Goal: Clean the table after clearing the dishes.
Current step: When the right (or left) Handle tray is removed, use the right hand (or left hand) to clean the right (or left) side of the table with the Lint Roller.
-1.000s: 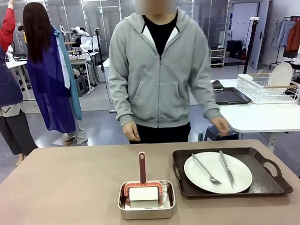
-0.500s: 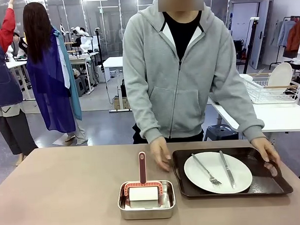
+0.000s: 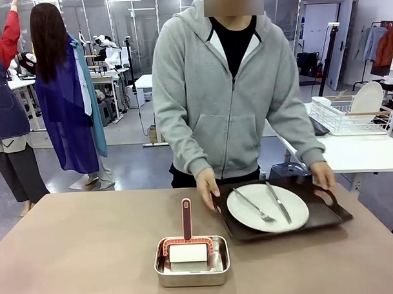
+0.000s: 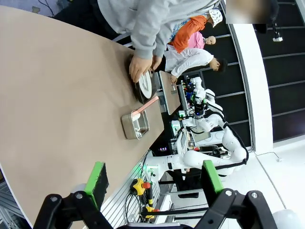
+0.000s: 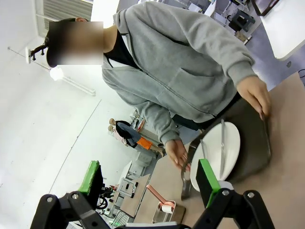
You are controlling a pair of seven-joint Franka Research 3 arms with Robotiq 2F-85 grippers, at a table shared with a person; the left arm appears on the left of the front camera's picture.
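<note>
The taupe table (image 3: 77, 248) stretches across the front view. A person at the far side grips a dark brown tray (image 3: 323, 211) with both hands (image 3: 206, 185) and holds it tilted just above the tabletop. On the tray lies a white plate (image 3: 294, 211) with a fork (image 3: 252, 204) and a knife (image 3: 278, 202). My left gripper (image 4: 153, 179) hangs open above the near end of the table (image 4: 57, 95), far from the plate (image 4: 144, 85). My right gripper (image 5: 148, 180) is open too, nothing between its fingers, facing the tray (image 5: 255, 143) and plate (image 5: 228, 143).
A small steel pan (image 3: 191, 262) holding a red-handled roller (image 3: 186, 219) sits at the table's front middle, also seen as the pan (image 4: 135, 125) and the pan (image 5: 167, 210). Behind on the right stands a white table with a wire rack (image 3: 350, 116). Dressed mannequins stand far left.
The person stepped up, took the tray by both ends and lifted it off the table, moving it left and toward themselves. Both grippers stayed open.
</note>
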